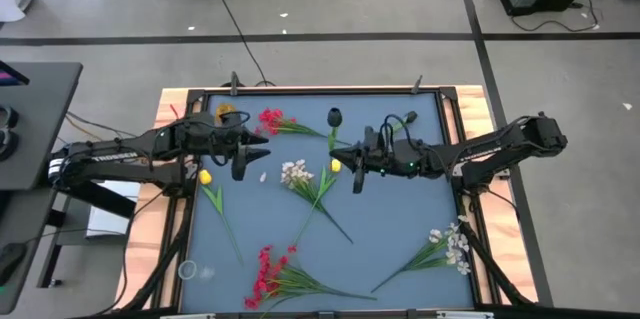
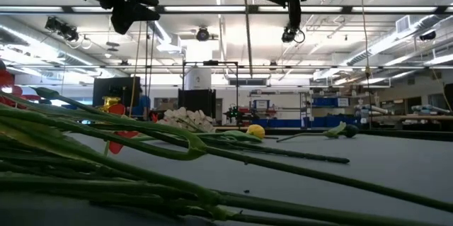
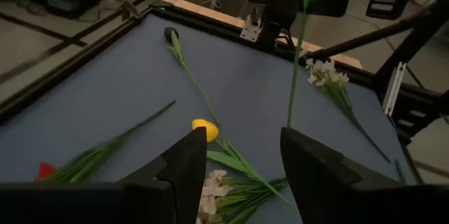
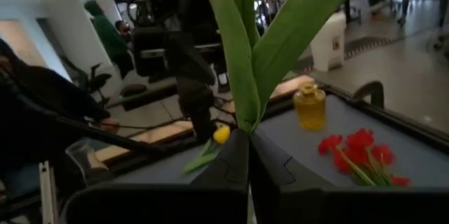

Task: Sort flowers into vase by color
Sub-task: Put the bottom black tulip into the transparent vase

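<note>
Green stem pinched in your right end effector [image 4: 247,155], lifted clear of the table [image 1: 400,229] for handover.
Your left end effector [image 3: 238,164], fingers apart and empty, waits well above the table; farther off, red flowers [image 4: 358,150] lie beside the yellow vase [image 4: 309,107], probably their target.

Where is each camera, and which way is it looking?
High view: above the table, looking straight down; both arms show.
Low view: at table-top height, looking level across green stems into the room; arms overhead.
Left wrist view: on the left arm, looking past its open fingers at a yellow flower.
Right wrist view: on the right arm, right gripper shut on a leafy stem.
Shared: high and right wrist views both show the yellow vase and red flowers.
</note>
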Tool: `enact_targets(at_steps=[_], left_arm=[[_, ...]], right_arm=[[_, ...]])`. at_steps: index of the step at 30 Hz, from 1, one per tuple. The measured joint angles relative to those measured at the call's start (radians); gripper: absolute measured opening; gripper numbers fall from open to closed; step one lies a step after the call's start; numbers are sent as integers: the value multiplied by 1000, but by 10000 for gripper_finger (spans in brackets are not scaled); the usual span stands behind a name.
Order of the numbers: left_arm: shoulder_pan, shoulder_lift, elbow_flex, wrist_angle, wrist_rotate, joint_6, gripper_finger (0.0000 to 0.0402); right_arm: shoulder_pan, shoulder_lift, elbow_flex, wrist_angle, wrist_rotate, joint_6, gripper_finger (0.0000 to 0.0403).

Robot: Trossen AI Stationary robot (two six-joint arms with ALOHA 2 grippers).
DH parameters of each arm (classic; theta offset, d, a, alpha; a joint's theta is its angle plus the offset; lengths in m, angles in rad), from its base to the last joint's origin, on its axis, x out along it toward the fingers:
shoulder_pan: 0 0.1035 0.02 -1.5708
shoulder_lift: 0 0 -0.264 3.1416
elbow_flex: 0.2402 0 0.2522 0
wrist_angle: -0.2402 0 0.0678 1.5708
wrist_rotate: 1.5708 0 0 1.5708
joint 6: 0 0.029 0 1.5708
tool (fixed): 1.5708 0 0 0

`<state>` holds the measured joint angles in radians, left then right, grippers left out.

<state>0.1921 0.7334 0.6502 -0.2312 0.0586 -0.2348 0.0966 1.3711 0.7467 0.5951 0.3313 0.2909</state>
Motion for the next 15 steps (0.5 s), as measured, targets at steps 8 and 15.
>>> enact_targets(at_steps=[8,15], left_arm=[[1,-84,0,-43,3,48,187],[1,-54,0,7,93,66,187]], right_arm=[[40,140,2,280,84,-84,7],[18,284,157,298,35,-149,6]])
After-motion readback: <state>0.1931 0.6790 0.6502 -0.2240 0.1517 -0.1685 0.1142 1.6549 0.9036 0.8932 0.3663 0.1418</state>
